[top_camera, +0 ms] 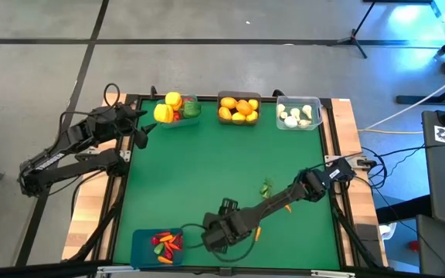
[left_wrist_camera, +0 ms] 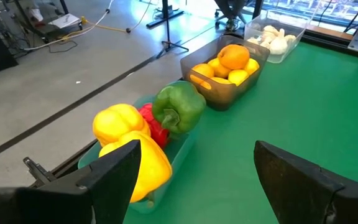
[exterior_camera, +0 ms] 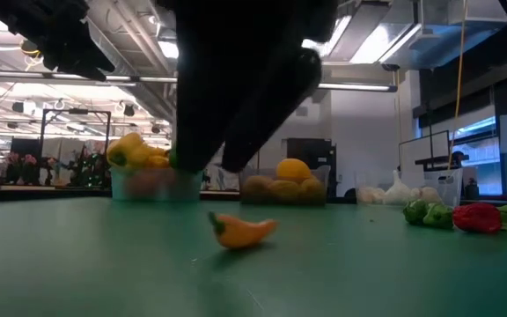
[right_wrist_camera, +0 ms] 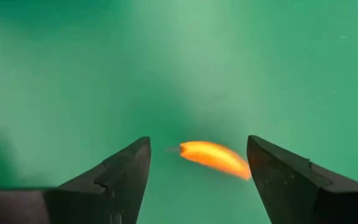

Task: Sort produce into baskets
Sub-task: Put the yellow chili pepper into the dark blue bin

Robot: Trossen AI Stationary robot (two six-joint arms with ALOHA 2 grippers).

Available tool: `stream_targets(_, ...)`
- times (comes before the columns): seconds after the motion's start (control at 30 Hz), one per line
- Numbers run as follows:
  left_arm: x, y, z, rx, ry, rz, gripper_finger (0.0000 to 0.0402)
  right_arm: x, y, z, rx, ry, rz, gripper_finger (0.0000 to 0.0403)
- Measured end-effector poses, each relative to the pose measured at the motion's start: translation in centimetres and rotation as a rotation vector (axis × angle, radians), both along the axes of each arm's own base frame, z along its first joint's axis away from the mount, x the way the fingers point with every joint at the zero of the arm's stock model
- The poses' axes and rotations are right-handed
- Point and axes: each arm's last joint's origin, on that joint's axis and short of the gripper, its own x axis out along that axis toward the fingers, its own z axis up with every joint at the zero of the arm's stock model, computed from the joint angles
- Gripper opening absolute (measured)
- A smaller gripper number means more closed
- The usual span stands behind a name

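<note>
Bins are lined along the upper edge of the green worktop (top_camera: 222,170) in the high view: a translucent teal bin (top_camera: 188,117) heaped with smooth yellow, red and green peppers (top_camera: 167,108), a dark grey bin (top_camera: 239,98) filled with round oranges and lemons (top_camera: 238,110), and a clear bin (top_camera: 299,123) holding knobbly white garlic bulbs (top_camera: 298,114). At the lower left, an opaque blue bin (top_camera: 144,245) is seen with red, orange and green chillies. The left gripper (top_camera: 140,133) is poised beside the teal bin, jaws open and empty. The right gripper (right_wrist_camera: 197,168) is held low at the bottom centre, jaws open either side of a curved, glossy orange chilli (right_wrist_camera: 213,157) lying on the felt-like worktop.
</note>
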Motion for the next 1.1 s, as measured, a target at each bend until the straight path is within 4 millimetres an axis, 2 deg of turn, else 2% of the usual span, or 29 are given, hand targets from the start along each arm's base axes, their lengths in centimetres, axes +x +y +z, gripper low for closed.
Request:
stream_targets(0.13,0.0,0.0,0.0,0.000,0.000,0.000,0.0308,-0.1,-0.3,-0.6,-0.024,0.016,0.006,0.0264)
stream_targets(0.33,0.0,0.0,0.0,0.000,0.000,0.000,0.0308,-0.3,0.3,-0.7,-0.081,0.029,0.209,0.0264)
stream_targets(0.47,0.0,0.0,0.0,-0.001,0.000,0.000,0.0308,-0.1,0.0,-0.7,-0.090,0.037,0.273,0.0264)
stream_targets(0.7,0.0,0.0,0.0,-0.001,0.000,0.000,0.0308,1.1,-1.1,-2.1,-0.001,0.055,0.269,0.0264)
stream_targets(0.87,0.0,0.0,0.0,-0.001,0.002,-0.001,0.0308,0.9,-1.4,-3.2,0.009,0.084,0.235,0.0264)
stream_targets(1.1,0.0,0.0,0.0,0.000,0.002,-0.001,0.0308,1.3,-1.1,-3.0,0.044,0.034,0.264,0.0264)
